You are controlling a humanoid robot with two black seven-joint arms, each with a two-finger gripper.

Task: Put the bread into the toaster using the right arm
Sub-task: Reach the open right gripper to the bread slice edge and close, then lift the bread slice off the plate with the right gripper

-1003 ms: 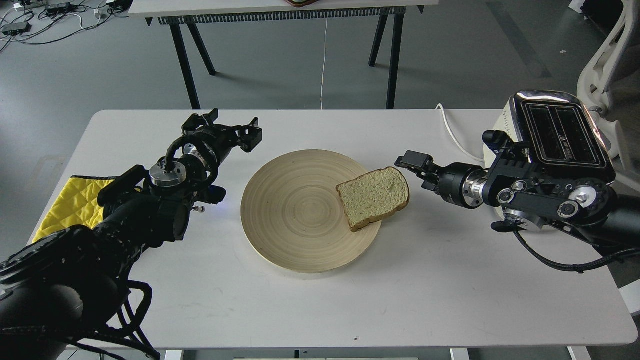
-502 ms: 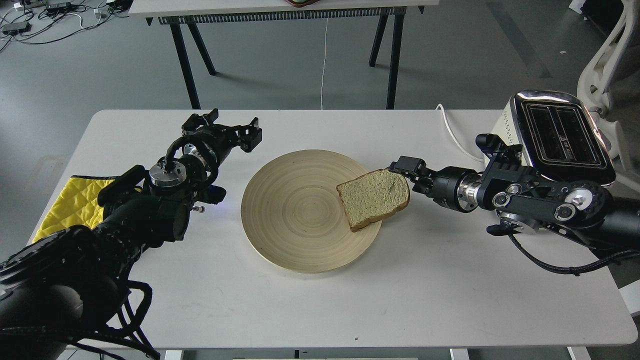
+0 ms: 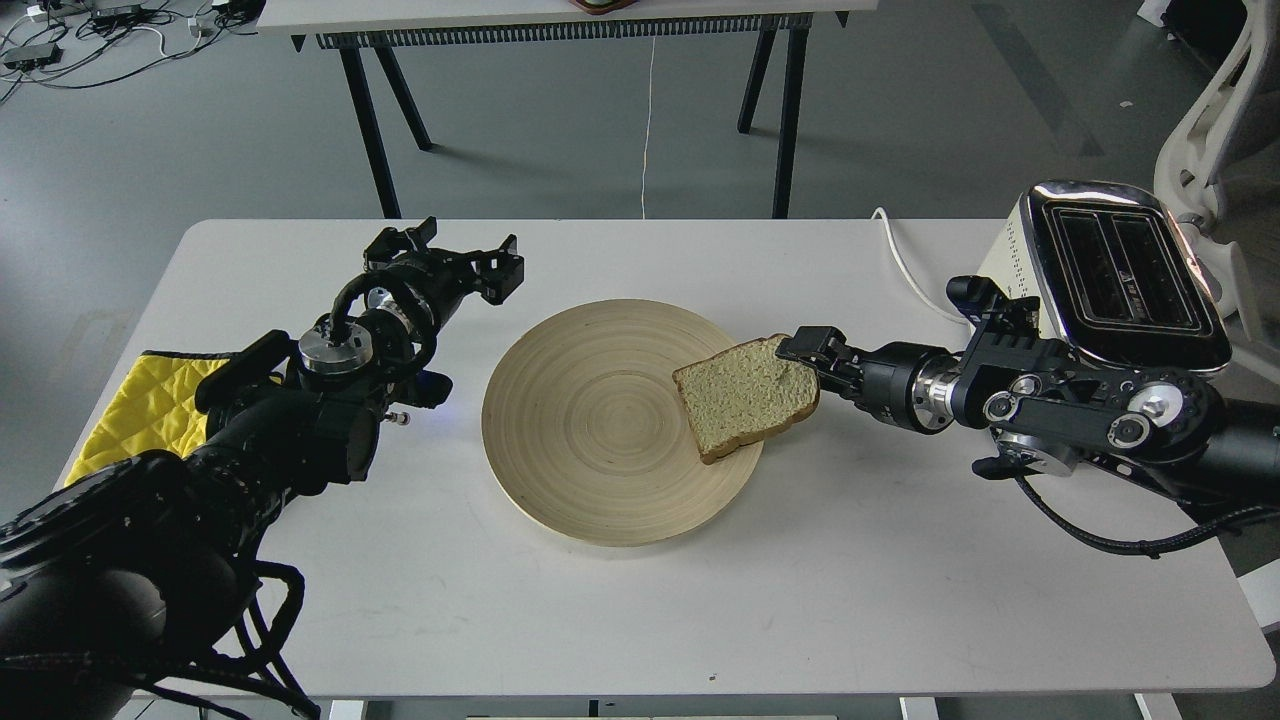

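Note:
The bread (image 3: 748,396) is a pale slice with a brown crust, lying on the right rim of the round wooden plate (image 3: 590,420) and overhanging it. My right gripper (image 3: 808,358) reaches in from the right, low over the table, its dark fingers at the slice's upper right crust and looking open; I cannot tell whether they touch it. The cream-white toaster (image 3: 1120,270) with a chrome top and two empty black slots stands at the table's far right, behind the right arm. My left gripper (image 3: 455,262) is open and empty, left of the plate.
A yellow quilted cloth (image 3: 140,410) lies at the table's left edge under my left arm. The toaster's white cable (image 3: 905,265) runs across the table's back right. A second table (image 3: 560,20) and a white chair (image 3: 1215,110) stand beyond.
My right gripper has moved slightly left and down at the bread's right crust. The bread, plate and left arm have not moved.

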